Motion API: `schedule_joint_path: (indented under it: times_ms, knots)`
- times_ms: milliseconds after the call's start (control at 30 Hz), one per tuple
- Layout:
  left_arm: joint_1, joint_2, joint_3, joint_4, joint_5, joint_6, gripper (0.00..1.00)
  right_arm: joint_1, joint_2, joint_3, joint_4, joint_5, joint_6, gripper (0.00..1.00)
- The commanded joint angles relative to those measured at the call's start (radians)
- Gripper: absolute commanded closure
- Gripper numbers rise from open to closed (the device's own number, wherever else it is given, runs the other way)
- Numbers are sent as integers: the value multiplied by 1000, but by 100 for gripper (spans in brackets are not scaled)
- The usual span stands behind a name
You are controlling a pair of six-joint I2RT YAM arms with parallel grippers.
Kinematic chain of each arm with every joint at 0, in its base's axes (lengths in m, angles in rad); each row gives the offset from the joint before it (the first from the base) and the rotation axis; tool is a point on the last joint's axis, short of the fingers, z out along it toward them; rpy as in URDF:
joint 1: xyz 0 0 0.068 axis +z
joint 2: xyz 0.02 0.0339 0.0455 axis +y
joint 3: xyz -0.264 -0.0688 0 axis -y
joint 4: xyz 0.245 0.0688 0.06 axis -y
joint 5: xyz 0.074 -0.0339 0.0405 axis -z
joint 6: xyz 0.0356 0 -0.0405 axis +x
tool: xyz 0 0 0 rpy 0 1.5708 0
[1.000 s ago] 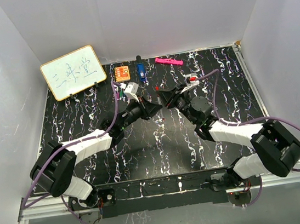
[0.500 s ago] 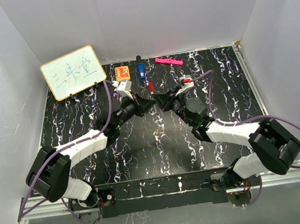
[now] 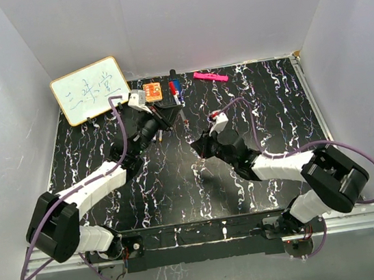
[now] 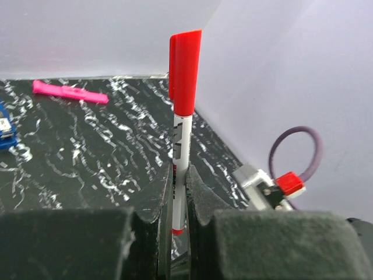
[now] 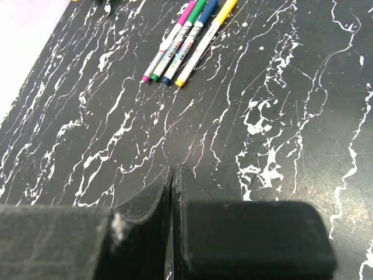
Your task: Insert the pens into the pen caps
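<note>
The capped red pen (image 4: 180, 151) is being clamped by the left gripper (image 4: 175, 204) jaws. The right gripper (image 5: 173, 189) jaws are being pressed together, empty. Opening the right gripper is likely being called for next.

Right of the whiteboard (image 3: 91, 90), along the surface's (image 3: 273, 115) back edge, sit a square block (image 3: 153, 91), then a thick marker (image 3: 172, 86), with a flat bar (image 3: 210, 77) farthest.

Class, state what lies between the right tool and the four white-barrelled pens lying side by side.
Only bare black marbled tabletop separates right tool from pens, per right wrist view.
</note>
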Motion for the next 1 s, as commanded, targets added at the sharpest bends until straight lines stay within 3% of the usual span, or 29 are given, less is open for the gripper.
schedule_joint_path:
  times_ms: [0, 100, 233, 300, 533, 733, 967]
  knots:
    - [-2, -43, 17, -95, -71, 95, 100, 0, -49, 54, -9, 52, -35, 99]
    - [-3, -57, 18, -152, -112, 144, 100, -1, -76, 54, -32, 88, -46, 84]
    - [-2, -61, 23, -219, -134, 204, 100, 0, -128, 52, -59, 128, -72, 51]
    - [-3, -64, 20, -240, -118, 228, 100, 0, -160, 56, -60, 146, -92, 41]
    - [-2, -78, -12, -249, 41, 244, 100, -1, -243, 135, -19, 152, -166, 36]
    - [-4, -101, -49, -194, 224, 199, 100, -10, -231, 233, 3, 123, -178, 36]
    - [-5, -116, -55, -184, 333, 174, 100, -14, -204, 261, 45, 89, -145, 36]
